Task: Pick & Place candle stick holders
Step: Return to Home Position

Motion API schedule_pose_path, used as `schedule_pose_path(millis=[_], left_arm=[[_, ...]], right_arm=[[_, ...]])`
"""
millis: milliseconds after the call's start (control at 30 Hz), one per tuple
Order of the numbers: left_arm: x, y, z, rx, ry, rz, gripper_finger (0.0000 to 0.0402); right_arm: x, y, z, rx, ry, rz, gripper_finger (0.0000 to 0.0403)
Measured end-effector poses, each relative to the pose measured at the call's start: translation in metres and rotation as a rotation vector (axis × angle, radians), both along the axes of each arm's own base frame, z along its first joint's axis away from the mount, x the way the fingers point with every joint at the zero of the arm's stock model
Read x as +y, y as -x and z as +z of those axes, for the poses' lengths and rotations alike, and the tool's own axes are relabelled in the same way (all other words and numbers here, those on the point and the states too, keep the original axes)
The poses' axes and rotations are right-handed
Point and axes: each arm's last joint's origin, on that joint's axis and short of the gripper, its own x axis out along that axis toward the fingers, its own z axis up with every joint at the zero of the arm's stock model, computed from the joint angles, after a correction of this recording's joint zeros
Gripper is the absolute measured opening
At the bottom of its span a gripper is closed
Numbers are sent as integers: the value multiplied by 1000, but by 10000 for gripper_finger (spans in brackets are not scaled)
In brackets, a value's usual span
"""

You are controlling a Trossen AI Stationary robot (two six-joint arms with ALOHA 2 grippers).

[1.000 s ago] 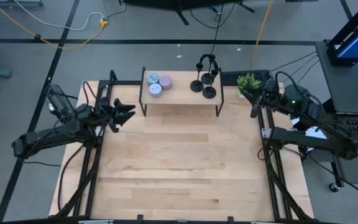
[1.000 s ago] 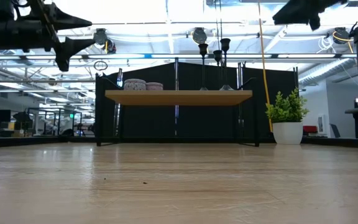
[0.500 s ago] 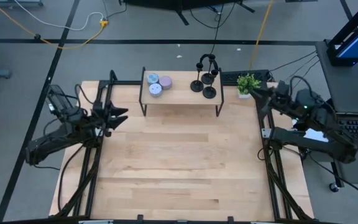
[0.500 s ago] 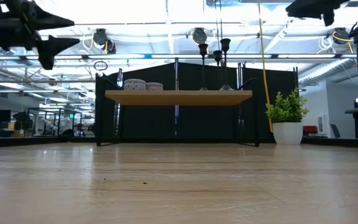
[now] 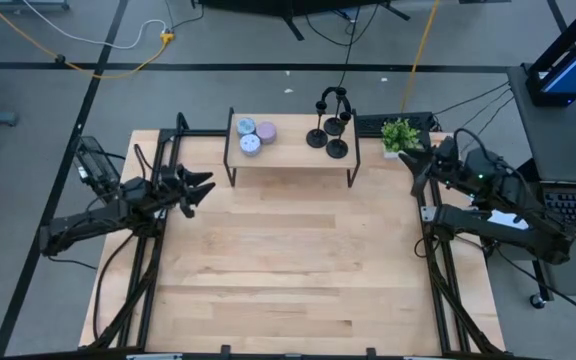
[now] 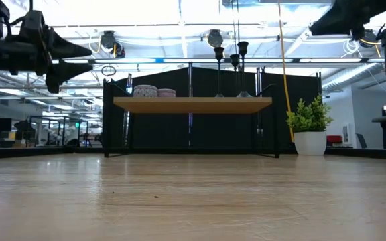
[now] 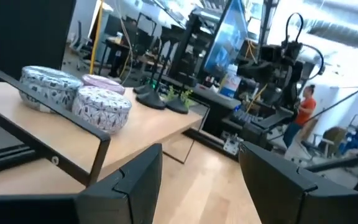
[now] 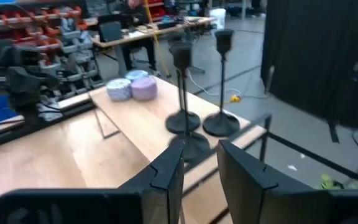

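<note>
Three candle stick holders (image 5: 337, 148) stand upright in a tight cluster on the right-hand end of the shelf (image 5: 293, 152). Their round bases rest flat on the board. Their thin stems rise clear of it, and the small cups at the top carry no candles. With all three on the board and none on the table (image 5: 288, 260) below it, the placing looks finished.

At the shelf's opposite end sit three small round tins (image 5: 252, 134), bunched together with lids on, so what they hold cannot be told. Just off the shelf's right end, a white pot holds a small green plant (image 5: 399, 132).

Both arms hang back from the shelf, which fits a return to rest rather than another pick. The left gripper (image 7: 199, 155) hovers off the shelf's left end, above the table's edge, with its fingers about half open and nothing between them. The right gripper (image 8: 199, 152) is off the shelf's right end, near the plant. Its fingers are parted by a narrow gap and also hold nothing. Each points roughly toward the shelf, well apart from the holders.
</note>
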Motion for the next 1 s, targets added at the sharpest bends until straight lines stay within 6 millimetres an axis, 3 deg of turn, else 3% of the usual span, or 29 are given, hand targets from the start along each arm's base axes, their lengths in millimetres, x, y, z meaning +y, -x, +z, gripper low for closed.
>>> schedule_pose_path(millis=[400, 733, 1000], left_arm=[[-8, -3, -10, 61, 56, -59, 219], [-14, -4, -13, 101, 39, -108, 219], [-15, -5, -13, 103, 39, -124, 219]], right_arm=[[-3, -6, -17, 14, -17, -28, 89], [3, 7, -35, -89, -53, -30, 89], [2, 3, -75, -159, -106, -10, 89]])
